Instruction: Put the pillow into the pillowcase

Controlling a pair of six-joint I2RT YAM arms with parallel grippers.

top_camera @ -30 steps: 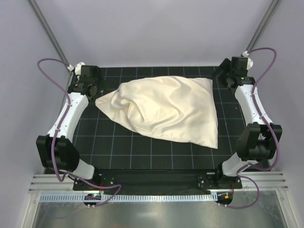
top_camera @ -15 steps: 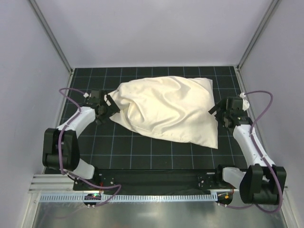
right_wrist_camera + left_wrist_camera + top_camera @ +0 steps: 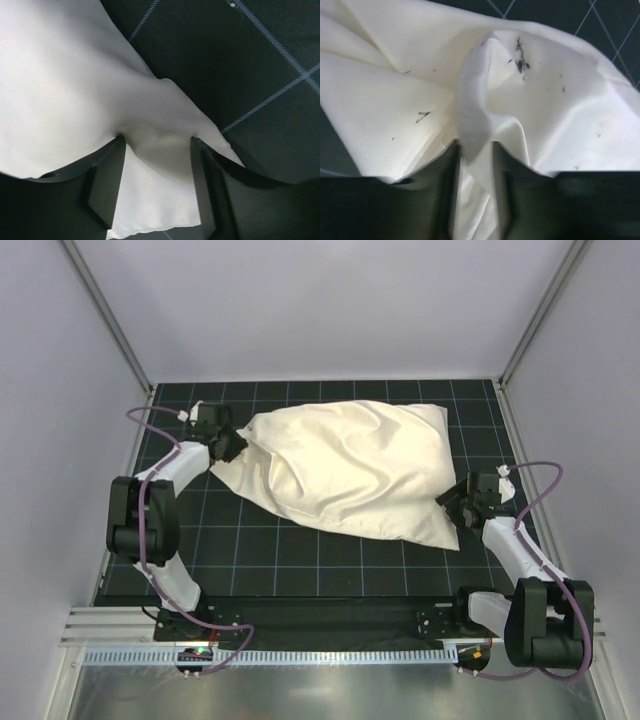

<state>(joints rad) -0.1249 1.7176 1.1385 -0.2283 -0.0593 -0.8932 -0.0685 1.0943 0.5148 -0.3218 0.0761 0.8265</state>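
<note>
Left pincer (image 3: 228, 445): at the left tip of the case, closed on a raised fold of cloth. In the wrist view the fold stands up between the two narrow-set fingers (image 3: 445, 185) and touches both.
Right pincer (image 3: 458, 508): at the case's near right corner, jaws set wide, one on each side of the corner. The cloth fills the gap and meets both fingers (image 3: 107, 180) — whether it is squeezed or only touched, I cannot tell.
Case (image 3: 350, 470): lies slantwise across the middle of the surface, plump and rumpled. Its broad end is toward the far right, and it narrows to a point at the left.
Cloth near the left pincer: creased, with a few small dark specks.
Surface (image 3: 300, 560): black with a pale grid — bare squares show around the case on the near side and at both ends.
Arms: white, with purple cables looping beside each, and each reaches in from its own side.
</note>
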